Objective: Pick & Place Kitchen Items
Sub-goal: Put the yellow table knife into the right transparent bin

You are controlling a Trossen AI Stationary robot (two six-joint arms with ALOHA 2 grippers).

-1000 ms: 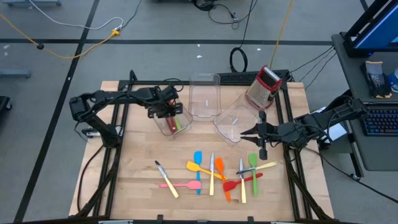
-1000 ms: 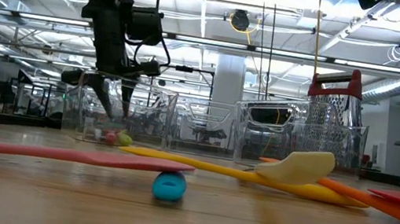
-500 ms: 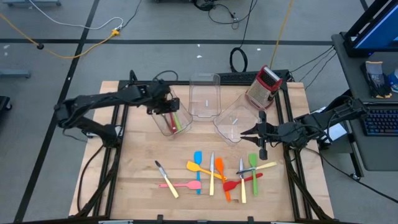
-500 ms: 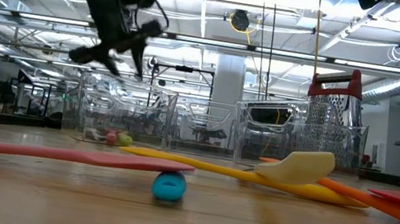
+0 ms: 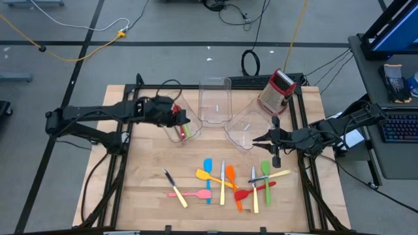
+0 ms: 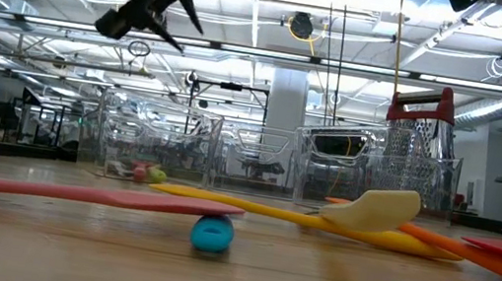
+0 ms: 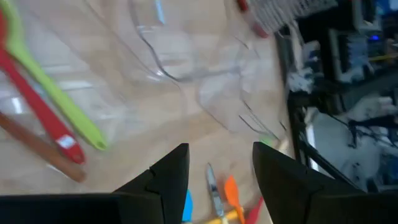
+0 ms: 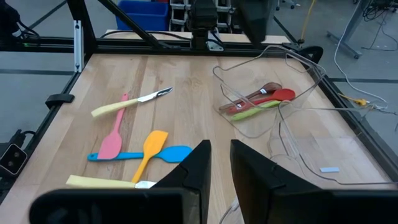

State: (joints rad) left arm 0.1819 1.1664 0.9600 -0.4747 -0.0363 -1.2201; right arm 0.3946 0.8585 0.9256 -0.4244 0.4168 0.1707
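Broadly, we see a wooden surface (image 5: 150, 163) carrying three clear bins along its far side, with a red-and-silver box grater (image 5: 277, 90) beside the right one. Our left arm reaches over the left bin (image 5: 177, 124), and its claw (image 5: 181, 118) hangs above that bin with its fingers apart and nothing between them. Below the left claw, inside the bin, lie a red spoon (image 7: 37, 106), a green spoon (image 7: 59, 102) and a brown spoon (image 7: 37, 152), side by side. Our right arm waits at the right edge, its claw (image 5: 259, 139) over the right bin (image 5: 245, 127), fingers close together with a narrow gap, holding nothing. Well apart from both claws, the remaining utensils lie loose on the near half: a pink spatula (image 5: 191, 194), a blue spatula (image 5: 208, 176), an orange spatula (image 5: 233, 186), a yellow spatula (image 5: 212, 178), and cream-handled cutlery (image 5: 175, 188).
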